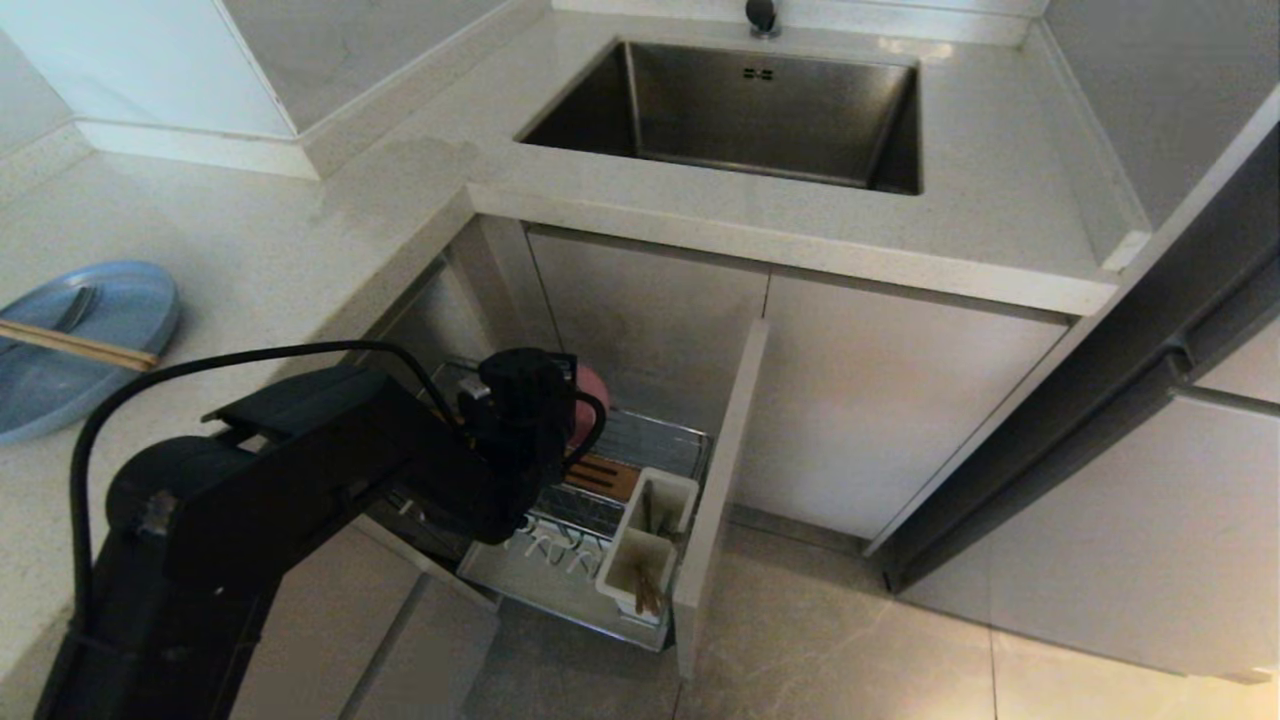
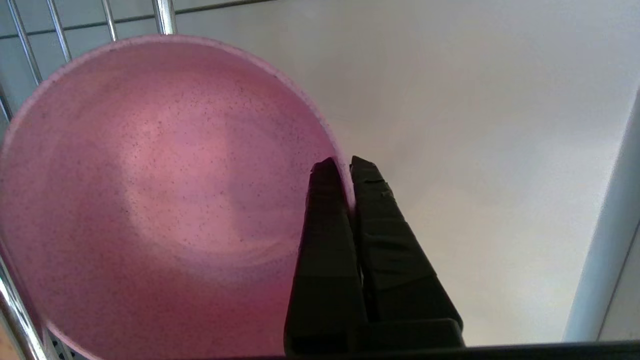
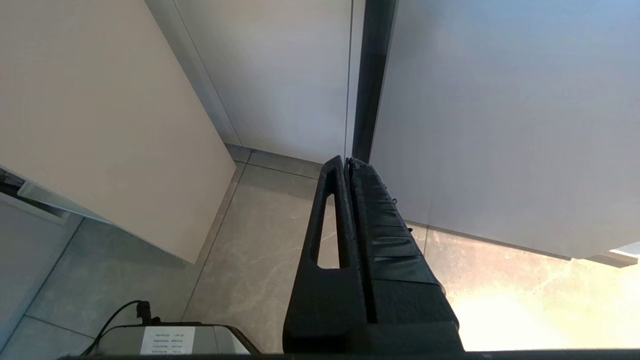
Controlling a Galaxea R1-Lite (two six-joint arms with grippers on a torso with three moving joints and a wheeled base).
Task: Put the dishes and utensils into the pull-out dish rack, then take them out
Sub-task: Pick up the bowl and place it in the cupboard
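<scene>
One pink bowl [image 2: 150,200], small, round and matte with fine dark speckles, was held on edge over the back part of the pull-out dish rack [image 1: 640,470], its rim pinched between the closed jaws of the left gripper [image 2: 345,170]. In the head view only a sliver of the bowl [image 1: 590,385] was seen past the black wrist, and whether it touched the wires could not be told. Chrome wires of the rack were seen just behind the bowl in the left wrist view. Further forward in the rack lay a wooden slotted strip [image 1: 600,475], then a row of white prongs [image 1: 560,548], partly hidden by the left arm [image 1: 300,470]. Two white utensil cups [image 1: 650,545] stood at the rack's front right corner, against the beige front panel [image 1: 720,500]; something brownish in the nearer cup was too small to be made out. The rack's left side was covered by the arm and its black cable.

On the countertop [image 1: 300,230], at its left edge, a pale-blue plate [image 1: 100,330] was cut off by the frame, with the chopsticks [image 1: 80,345] laid across it and a spoon [image 1: 75,310] dimly seen on it. A steel sink [image 1: 760,110] was set in the counter behind the rack. The right gripper [image 3: 347,165], jaws pressed together and holding nothing, hung above the tiled floor [image 3: 260,260] beside closed cabinet doors.
</scene>
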